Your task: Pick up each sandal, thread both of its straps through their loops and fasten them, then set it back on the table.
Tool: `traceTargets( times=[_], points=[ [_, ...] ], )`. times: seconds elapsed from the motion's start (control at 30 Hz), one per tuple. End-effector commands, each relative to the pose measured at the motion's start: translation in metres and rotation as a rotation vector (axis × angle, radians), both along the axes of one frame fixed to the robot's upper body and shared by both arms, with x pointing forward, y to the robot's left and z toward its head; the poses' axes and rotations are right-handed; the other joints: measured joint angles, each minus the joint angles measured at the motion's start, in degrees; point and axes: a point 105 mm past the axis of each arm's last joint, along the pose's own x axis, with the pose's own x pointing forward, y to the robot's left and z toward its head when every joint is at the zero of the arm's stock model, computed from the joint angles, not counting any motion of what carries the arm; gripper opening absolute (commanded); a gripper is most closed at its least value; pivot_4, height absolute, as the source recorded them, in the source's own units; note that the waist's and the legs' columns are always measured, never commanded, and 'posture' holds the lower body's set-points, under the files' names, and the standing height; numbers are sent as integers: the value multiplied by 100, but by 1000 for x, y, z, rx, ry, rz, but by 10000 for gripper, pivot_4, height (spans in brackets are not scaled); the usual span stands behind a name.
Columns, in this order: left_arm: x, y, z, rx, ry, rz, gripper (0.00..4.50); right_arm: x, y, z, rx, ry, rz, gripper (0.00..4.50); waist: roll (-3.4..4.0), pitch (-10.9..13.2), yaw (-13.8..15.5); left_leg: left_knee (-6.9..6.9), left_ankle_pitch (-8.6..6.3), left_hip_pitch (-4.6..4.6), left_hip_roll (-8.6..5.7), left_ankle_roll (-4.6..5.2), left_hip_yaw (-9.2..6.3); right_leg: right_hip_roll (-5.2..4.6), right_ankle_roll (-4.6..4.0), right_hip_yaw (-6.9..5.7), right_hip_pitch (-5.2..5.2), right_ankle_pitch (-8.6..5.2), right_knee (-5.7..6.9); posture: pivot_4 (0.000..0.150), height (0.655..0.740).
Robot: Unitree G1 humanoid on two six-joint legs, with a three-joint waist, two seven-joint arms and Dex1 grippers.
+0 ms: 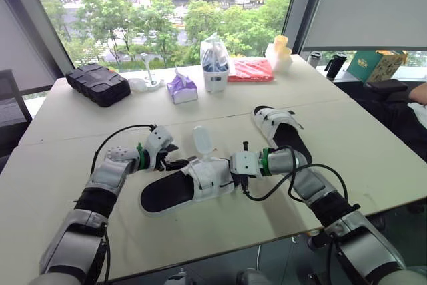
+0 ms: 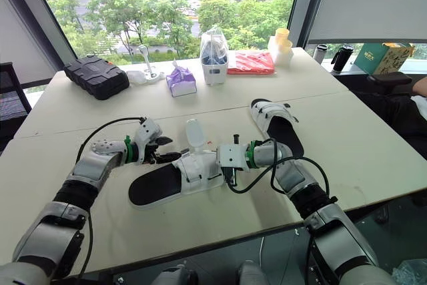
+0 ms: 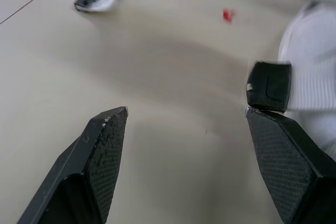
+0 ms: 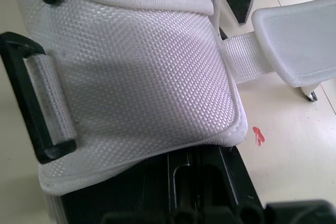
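The near sandal (image 1: 163, 195) lies flat in the middle of the table, with a black sole and white woven straps. One loose strap end (image 1: 202, 141) stands up from it. My left gripper (image 1: 177, 163) is open at the sandal's far side, low over the table. In the left wrist view one fingertip (image 3: 281, 145) sits just below a black loop (image 3: 269, 86) on the white strap. My right gripper (image 1: 233, 177) presses against the strap band (image 4: 136, 72) from the right side. The second sandal (image 1: 280, 128) lies further back on the right.
Along the back of the table stand a black case (image 1: 99, 83), a purple tissue pack (image 1: 181, 88), a white bag (image 1: 215, 65), a red packet (image 1: 250, 70) and stacked cups (image 1: 280, 51). A green box (image 1: 370, 66) and a person's arm (image 1: 417, 95) are at the right.
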Motion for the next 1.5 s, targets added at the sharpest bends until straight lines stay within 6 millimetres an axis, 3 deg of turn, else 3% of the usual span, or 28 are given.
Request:
traceTargets(
  times=[0.03,0.2,0.4,0.47,0.57,0.67,0.8,0.9,1.07,1.33,1.37,1.5],
  points=[
    [7,-1,41,-225,-8,28,38524,3,-8,-12,-48,29,-39,0,-4,2,-1,1,0,0,0,0,-1,2,1,-1,0,0,0,1500,7400],
    [4,-10,48,-379,81,12,38524,4,-8,-12,-48,26,-39,0,-3,2,-5,2,0,0,0,0,0,4,4,-2,1,2,3,1500,7400],
    [1,-14,49,-430,132,-2,38524,4,-8,-12,-48,24,-42,0,-3,2,-5,2,0,0,0,-1,0,5,4,-2,1,2,4,1500,7400],
    [2,-13,43,-379,122,5,38524,4,-9,-11,-47,25,-45,0,-3,2,-3,2,0,0,0,-1,0,4,3,-2,1,2,4,1500,7400],
    [-3,-7,18,-187,102,-5,38524,4,-10,-11,-47,25,-49,0,-2,1,-8,2,0,1,0,-1,0,4,3,0,1,2,4,1500,7400],
    [-8,8,-6,-12,90,3,38524,4,-10,-11,-47,25,-51,0,-1,0,-10,-4,-1,2,0,-2,1,2,2,4,-1,1,4,1500,7400],
    [-9,29,-22,129,80,39,38524,4,-10,-11,-45,25,-51,0,-2,-3,-1,-3,-1,2,1,-3,-1,-11,-12,5,-2,-2,2,1500,7400],
    [-4,31,-10,38,69,69,38524,4,-9,-11,-45,24,-50,0,-2,-4,0,-3,-1,2,0,-3,0,-14,-23,11,-2,-7,2,1500,7400],
    [6,22,42,-284,39,74,38524,5,-9,-11,-46,23,-48,0,-8,-1,-2,-2,0,1,1,-2,-1,-11,-8,5,-4,1,3,1500,7400],
    [12,15,86,-453,-7,61,38524,6,-11,-10,-49,20,-50,0,-8,-1,-2,1,0,1,1,-2,-1,3,-2,1,-2,5,4,1500,7400],
    [8,7,87,-446,-3,16,38524,6,-11,-10,-50,20,-50,0,-8,-1,-3,1,0,1,1,-2,0,4,-2,1,-2,5,4,1500,7400],
    [-5,-17,56,-206,-7,-99,38524,5,-11,-10,-50,21,-50,0,-6,-2,-3,1,0,1,0,-2,1,5,-2,2,0,5,4,1500,7400]
  ],
)
